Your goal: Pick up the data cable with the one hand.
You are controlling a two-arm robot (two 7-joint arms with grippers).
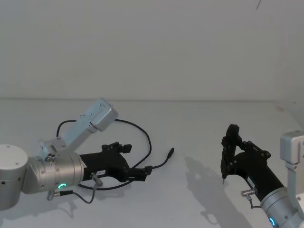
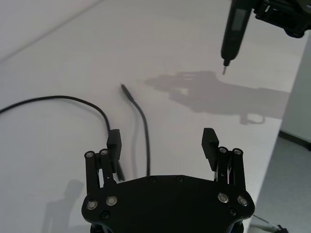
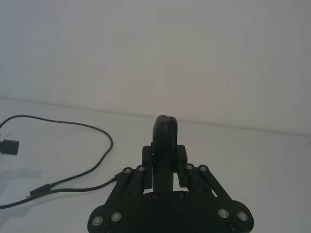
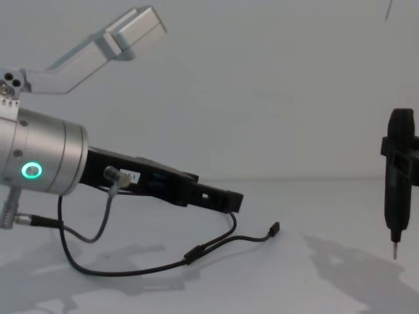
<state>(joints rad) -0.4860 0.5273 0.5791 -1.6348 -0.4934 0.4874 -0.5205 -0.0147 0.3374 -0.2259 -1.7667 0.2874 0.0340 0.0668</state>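
Bright even light throws soft grey shadows across the white table (image 1: 199,123).

- Two black grippers: the left gripper (image 2: 163,141) and the right gripper (image 3: 165,156).
- One data cable (image 4: 192,255), lying under the left gripper.
- One pen-shaped tool (image 4: 396,190) with a metal tip, clamped in the right gripper.

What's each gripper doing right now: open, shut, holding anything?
Left gripper: open, empty, over the thin loose black data cable.
Right gripper: shut on a narrow black pen-shaped tool with a metal tip.
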